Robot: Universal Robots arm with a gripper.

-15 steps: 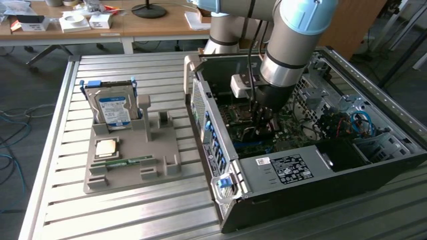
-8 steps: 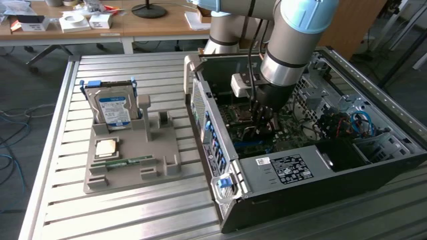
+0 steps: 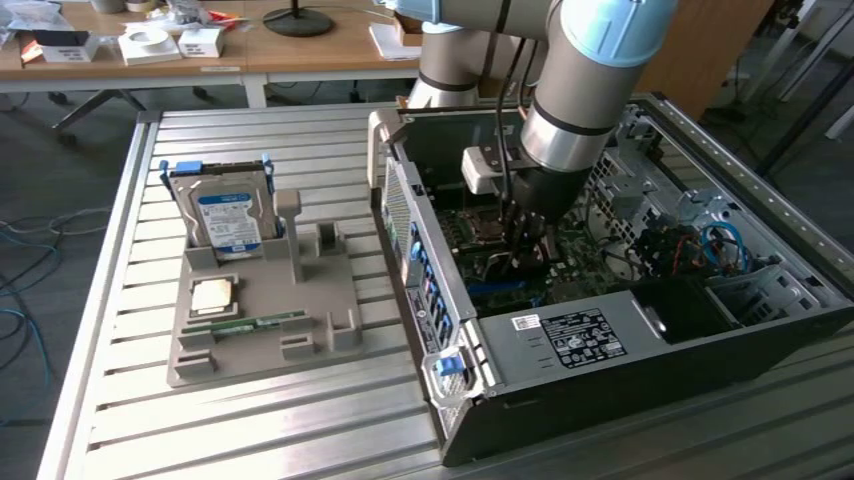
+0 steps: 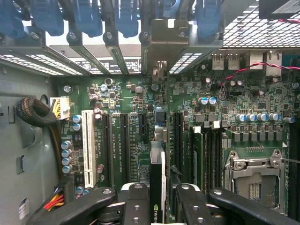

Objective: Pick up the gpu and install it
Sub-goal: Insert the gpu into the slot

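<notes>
Gripper (image 4: 157, 201) pinches the gpu (image 4: 157, 187) edge-on, card hanging straight below inside the computer case (image 3: 561, 345), long axis parallel to the motherboard slots (image 4: 124, 145) underneath.

A small pale logo mark is being shown on the thin dark circuit card (image 4: 155, 178) gripped in the black pincer (image 4: 157, 206). White print on the green motherboard (image 4: 136, 140) beyond the pincer is being left unreadable.

Ribbed bare-metal table (image 3: 267, 420), matt grey plastic holder (image 3: 267, 330), glossy green motherboard (image 4: 136, 140), matt black end effector (image 4: 157, 206).
</notes>
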